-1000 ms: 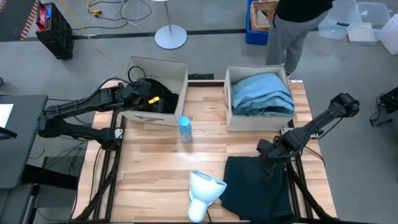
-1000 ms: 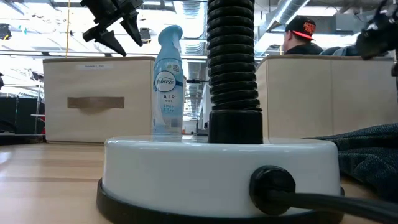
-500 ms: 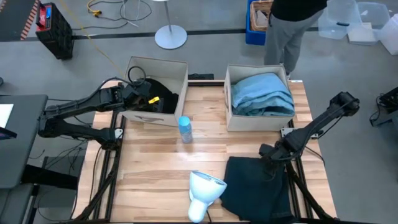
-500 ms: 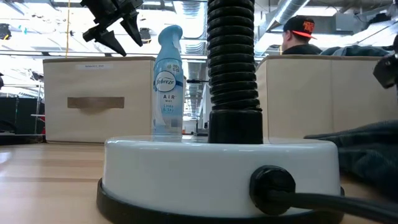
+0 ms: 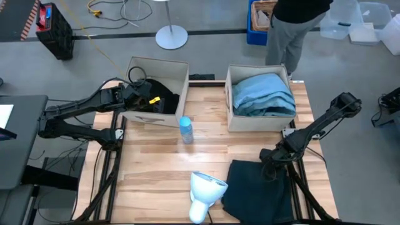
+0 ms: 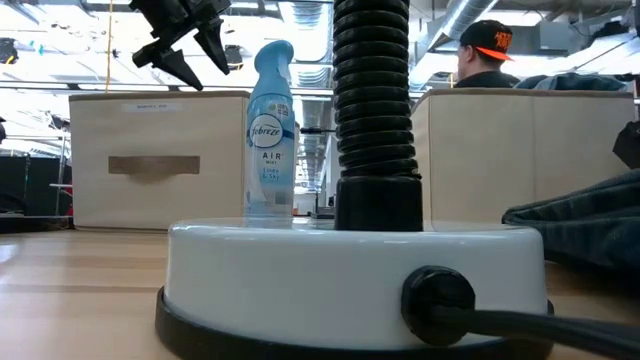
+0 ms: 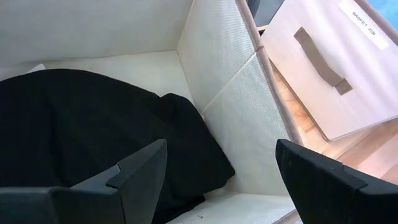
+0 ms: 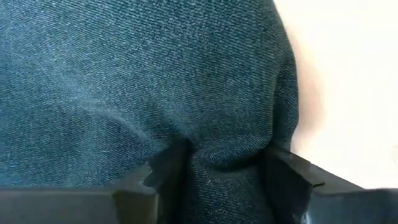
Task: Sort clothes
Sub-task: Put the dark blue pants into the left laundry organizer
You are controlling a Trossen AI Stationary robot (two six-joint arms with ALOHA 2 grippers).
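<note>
A dark teal-black garment [image 5: 256, 190] lies spread on the table's near right part; it also shows in the low view [image 6: 590, 220]. My right gripper [image 5: 270, 167] is down on its far right edge, closing on a bunch of the cloth [image 8: 155, 74]. My left gripper [image 5: 153, 100] hangs open above the left beige box [image 5: 156, 62], over a black garment [image 7: 81, 124] that lies on the box's floor. A turquoise and grey-blue pile [image 5: 262, 94] fills the right box [image 5: 228, 94]. My right gripper is closing on a raised ridge of cloth [image 8: 224, 149] between its two fingers, at the dark garment's far right edge. The fingers come steeply from above. Creases run out from the ridge, and the rest of the garment lies on the table. One layer or several, I cannot tell.
A small blue spray bottle [image 5: 185, 129] stands mid-table before the left box. A white lamp base with a black ribbed neck [image 5: 206, 187] sits at the near edge, beside the dark garment. A person [image 5: 294, 25] stands beyond the far edge.
My right gripper has sunk onto the dark garment's far right edge and tipped steeper. The cloth there has bunched up and drawn a little toward the near edge, and it stands higher in the low view. The rest of the garment has stayed flat.
</note>
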